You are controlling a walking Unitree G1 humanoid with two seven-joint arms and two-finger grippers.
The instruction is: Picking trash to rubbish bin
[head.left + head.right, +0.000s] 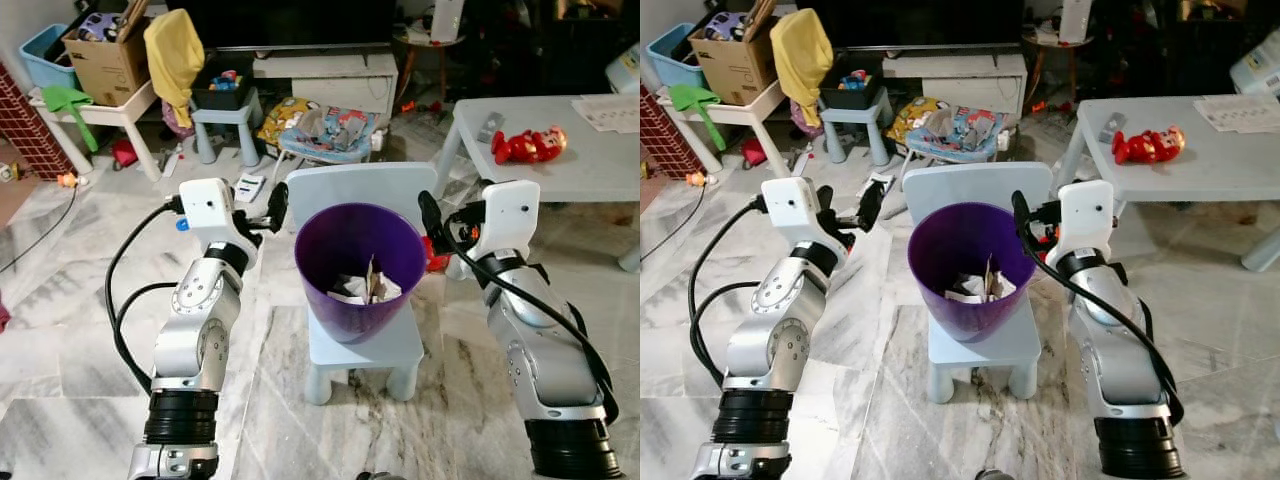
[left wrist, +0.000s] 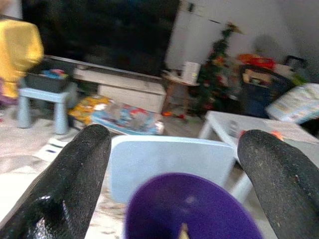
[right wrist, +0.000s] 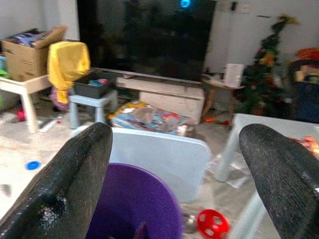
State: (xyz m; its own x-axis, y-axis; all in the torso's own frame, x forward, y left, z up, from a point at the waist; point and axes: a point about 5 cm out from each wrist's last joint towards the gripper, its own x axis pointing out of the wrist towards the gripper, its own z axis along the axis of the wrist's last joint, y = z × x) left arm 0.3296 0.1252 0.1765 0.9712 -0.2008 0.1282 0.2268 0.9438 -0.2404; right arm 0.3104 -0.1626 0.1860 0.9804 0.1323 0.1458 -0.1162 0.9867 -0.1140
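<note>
Left eye view: purple bin (image 1: 360, 268) holds crumpled paper (image 1: 365, 287).

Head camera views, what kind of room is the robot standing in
Most likely a family living room where children play: a large dark television on a low white cabinet, a red toy figure on a pale grey table, and a small decorated Christmas tree.

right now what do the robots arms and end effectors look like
Both arms are silver metal with ribbed black collars near the base and white box-shaped wrist housings. Black cables loop along each arm. The left end effector and the right end effector each have two long black fingers with a grainy, slightly glossy surface.
</note>
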